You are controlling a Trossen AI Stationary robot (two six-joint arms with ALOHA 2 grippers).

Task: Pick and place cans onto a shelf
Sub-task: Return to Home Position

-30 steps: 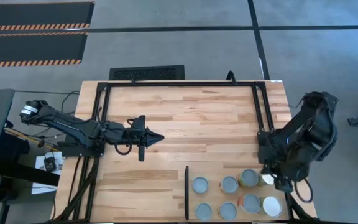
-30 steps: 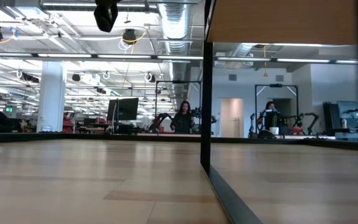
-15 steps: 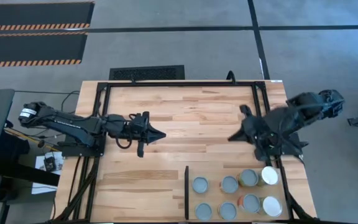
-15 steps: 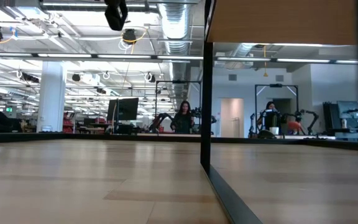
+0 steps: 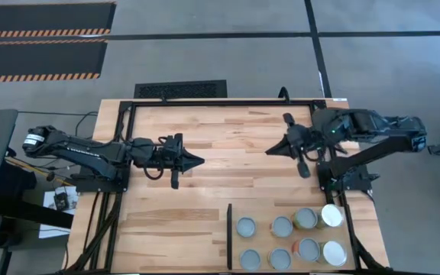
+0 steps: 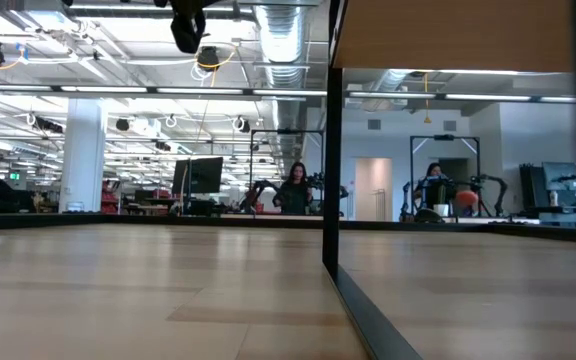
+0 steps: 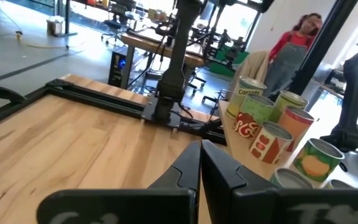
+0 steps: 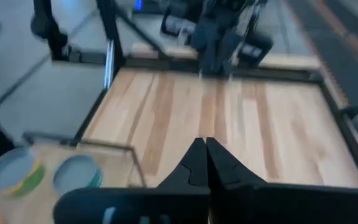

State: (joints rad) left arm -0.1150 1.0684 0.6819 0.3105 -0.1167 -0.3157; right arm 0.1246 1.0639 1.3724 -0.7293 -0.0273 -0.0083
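Observation:
Several cans (image 5: 282, 226) with round silver tops stand in two rows on the pale shelf (image 5: 266, 243) at the table's near right; its black divider (image 5: 229, 237) runs along its left edge. The left wrist view shows the cans' labels (image 7: 263, 127). My right gripper (image 5: 270, 150) hovers shut and empty over the table's right middle, pointing left, away from the cans. My left gripper (image 5: 202, 160) hovers shut and empty over the left middle, pointing right. In their wrist views the shut fingertips (image 7: 200, 162) (image 8: 205, 155) hold nothing.
A black frame (image 5: 220, 102) runs around the table's far part and sides. Bare planks (image 5: 235, 153) lie between the two grippers. The right arm's base post (image 7: 166, 93) stands at the right edge. People (image 6: 295, 190) stand in the room beyond the table.
My right gripper has swung up from above the cans at the near right, toward the far edge and then toward the table's left, turning about until it points left. It stays shut. The white-topped can beneath it now shows fully. My left gripper has drifted slightly toward the far edge.

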